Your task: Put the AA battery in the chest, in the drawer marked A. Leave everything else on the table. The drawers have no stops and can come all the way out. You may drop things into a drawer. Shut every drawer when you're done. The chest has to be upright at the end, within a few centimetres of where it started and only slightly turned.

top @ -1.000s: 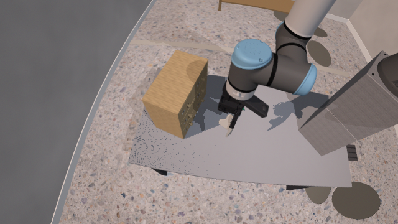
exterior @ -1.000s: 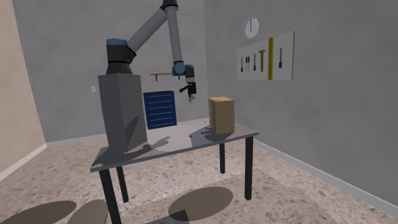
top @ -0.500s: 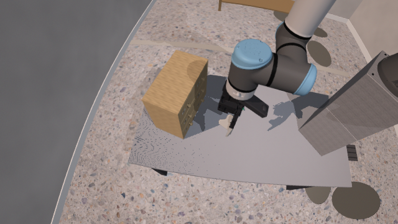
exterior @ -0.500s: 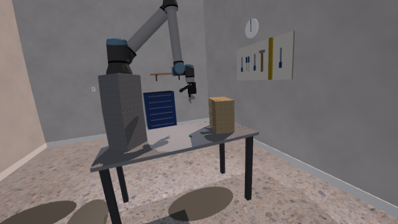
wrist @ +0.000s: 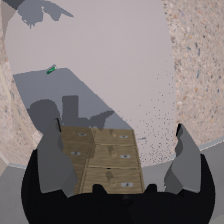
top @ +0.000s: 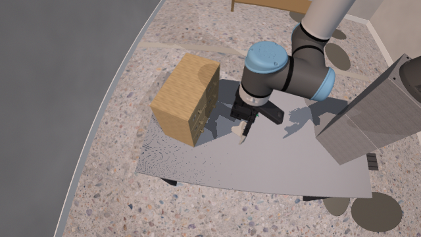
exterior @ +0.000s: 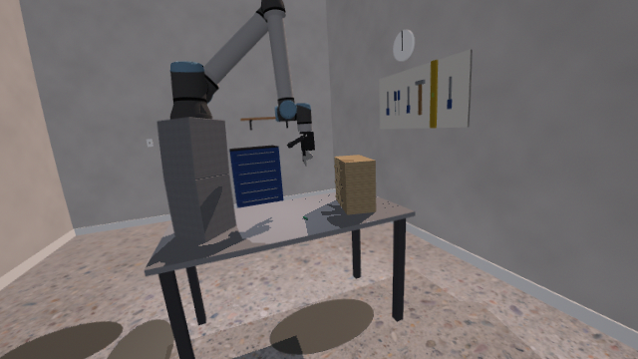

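Now to find: the AA battery (top: pixel 257 114) (exterior: pixel 305 217) (wrist: pixel 51 69), most likely the small green piece on the tabletop (top: pixel 296 158) (exterior: pixel 274 221) (wrist: pixel 120 50), just beside the edge of the big shadow. Only 1 arm here, so no choice of the nearer hand. Above the tabletop, the gripper (top: pixel 239 134) (exterior: pixel 306 161) (wrist: pixel 119 122), with fingers spread wide and nothing between them.

Important for the coming move: the direction from fingers to battery. In the wrist view, up and to the left of the space between the 2 fingertips, away from the chest (top: pixel 177 89) (exterior: pixel 360 184) (wrist: pixel 114 155); in the exterior view, well below the fingers, between the grey pedestal (top: pixel 371 115) (exterior: pixel 194 175) and the chest. Long axis slanting in the wrist view, from lower left to upper right, seemingly nearer to the closing line than to square across it. So, probably necessary to turn the wrist first, then go down with 1 finger on each long side. With a poor angle, risk of pinching the ends or rolling the battery away.

No drawer visibly pulled out on the chest. Letters too small to read, so impossible to tell which drawer is A. Judged as early in the task, with picking or drawer opening both still to do.

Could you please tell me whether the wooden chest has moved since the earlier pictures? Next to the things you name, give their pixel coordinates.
No, the wooden chest (top: pixel 174 95) (exterior: pixel 360 186) (wrist: pixel 114 162) has not visibly moved; it stands at the same place relative to the table edge (top: pixel 253 191) (exterior: pixel 279 243).
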